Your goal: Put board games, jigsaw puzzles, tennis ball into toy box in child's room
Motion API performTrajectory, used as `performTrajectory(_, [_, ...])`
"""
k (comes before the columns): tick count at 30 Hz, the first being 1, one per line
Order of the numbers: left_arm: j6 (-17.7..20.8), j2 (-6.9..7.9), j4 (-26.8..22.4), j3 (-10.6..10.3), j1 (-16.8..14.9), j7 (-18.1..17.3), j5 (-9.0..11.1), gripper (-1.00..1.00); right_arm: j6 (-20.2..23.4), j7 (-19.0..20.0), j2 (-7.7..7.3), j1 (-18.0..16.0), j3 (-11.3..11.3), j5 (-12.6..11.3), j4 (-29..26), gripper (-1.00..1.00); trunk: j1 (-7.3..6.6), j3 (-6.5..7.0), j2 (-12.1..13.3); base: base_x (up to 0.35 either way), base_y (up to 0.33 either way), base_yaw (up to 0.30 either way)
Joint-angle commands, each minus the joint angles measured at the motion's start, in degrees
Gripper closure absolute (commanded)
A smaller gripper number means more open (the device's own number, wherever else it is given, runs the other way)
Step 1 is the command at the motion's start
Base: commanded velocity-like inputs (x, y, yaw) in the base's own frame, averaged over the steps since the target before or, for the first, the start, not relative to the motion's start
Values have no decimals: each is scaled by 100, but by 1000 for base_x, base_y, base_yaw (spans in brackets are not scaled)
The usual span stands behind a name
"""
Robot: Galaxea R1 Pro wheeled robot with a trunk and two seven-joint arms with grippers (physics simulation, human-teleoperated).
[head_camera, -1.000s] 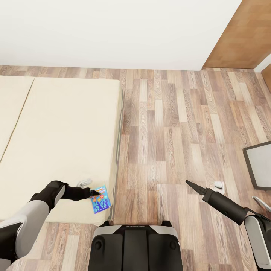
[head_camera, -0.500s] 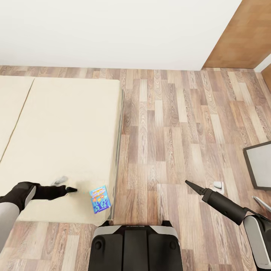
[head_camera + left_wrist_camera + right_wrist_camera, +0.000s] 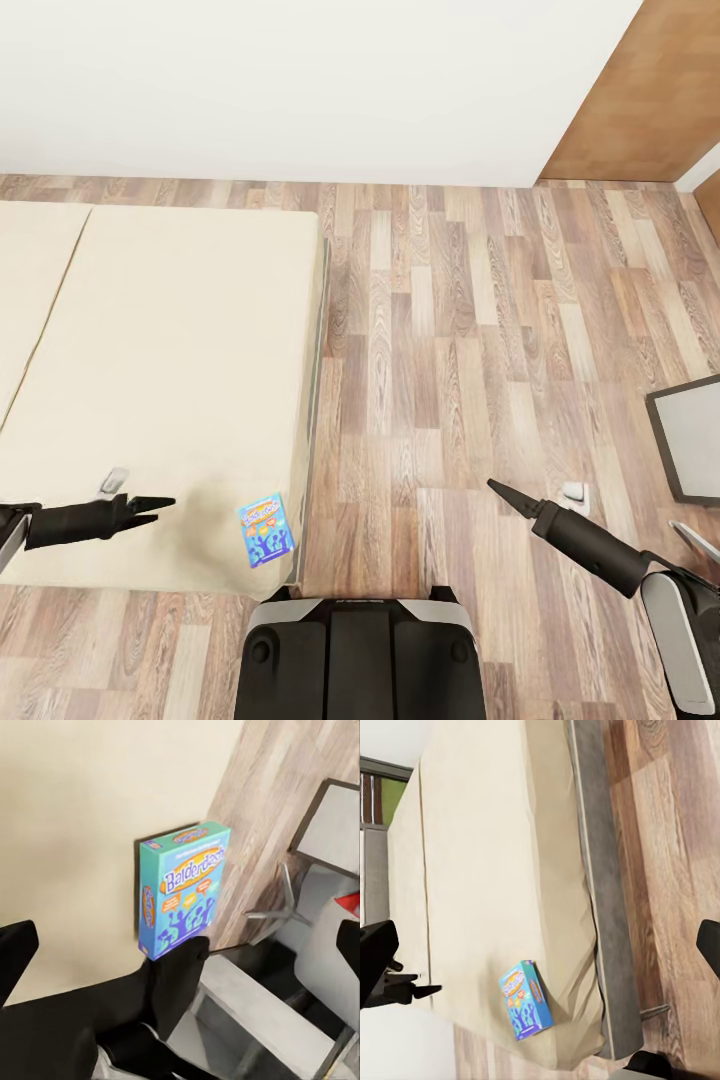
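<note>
board game – flat near the bed's foot corner, by the edge, easy reach | left gripper – over the mattress, well apart from it, fingers spread, empty | right gripper – over the floor beyond the bed, fingers spread open, holding nothing

Board game lying flat on bed, at near corner by right edge. Left gripper over mattress, left of game, apart from it. Right gripper over floor, well right of bed.
</note>
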Motion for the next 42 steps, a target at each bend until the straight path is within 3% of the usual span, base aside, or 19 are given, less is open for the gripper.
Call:
performTrajectory(1, [60, 13, -2, 56, 31, -223, -60, -100, 31, 11, 2, -3, 57, -10, -6, -100, 3, -6, -9, 0, 0, 0])
performTrajectory(3, [69, 25, -11, 66, 53, -360, -59, -100, 28, 9, 4, -3, 161, -8, -12, -100, 3, -6, -9, 0, 0, 0])
performTrajectory(6, [81, 39, -131, 124, 78, -544, -59, -100, 13, -30, 6, -3, 498, -2, -16, -100, 3, -6, -9, 0, 0, 0])
performTrajectory(13, [79, 27, -283, 163, 90, -576, -93, -100, -288, -65, 7, -3, 934, -3, -18, -100, 3, -6, -9, 0, 0, 0])
performTrajectory(23, [65, 36, -301, 182, 91, -703, -66, -100, -536, -47, -2, -3, 996, -68, -11, -100, 3, -6, -9, 0, 0, 0])
performTrajectory(30, [68, 10, -309, 173, 92, -1332, -64, -100, -558, -37, -2, -3, 974, -93, -1, -100, 3, -6, -9, 0, 0, 0])
performTrajectory(42, [65, 18, -316, 179, 207, -1332, -70, -100, -581, -3, 0, -3, 1012, -96, 4, -100, 3, 45, -9, 0, 0, 0])
